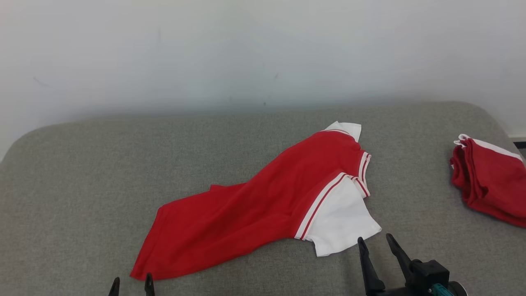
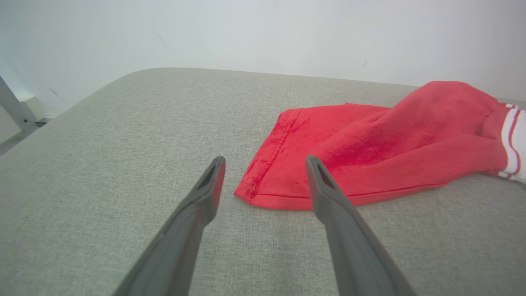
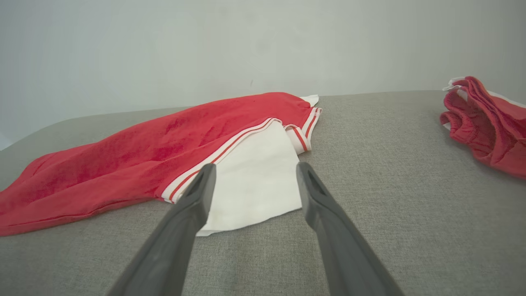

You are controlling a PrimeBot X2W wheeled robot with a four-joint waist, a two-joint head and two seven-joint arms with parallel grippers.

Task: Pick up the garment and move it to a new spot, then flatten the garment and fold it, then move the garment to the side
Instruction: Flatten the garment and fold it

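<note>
Red jersey garment (image 1: 263,205) with white sleeves and striped trim lies loose and rumpled across the middle of the grey fabric-covered worktop (image 1: 82,172), running diagonally from its hem at the near left to its collar end further back on the right. Nearest the robot, the left tool (image 1: 132,278) sits at the bottom edge with its two dark fingers spread and nothing between them, aimed at the stitched hem corner (image 2: 250,191), which lies just ahead of the fingertips. The right tool (image 1: 374,237) is likewise released and empty, its tips just short of the white sleeve (image 1: 343,222) that lies flat on the near right side of the cloth. Neither tool touches the fabric. Judging by this, the first step is in hand: the approach to a two-point grasp before lifting and moving the piece. The next move calls for each tool to go forward and down so that one finger slides under an edge, then to pinch hem and sleeve together in time, since thin cloth may slip or bunch. Further back on the right, well apart, rests a folded red and white pile (image 1: 489,185), and behind everything stands a pale wall (image 1: 246,49).
</note>
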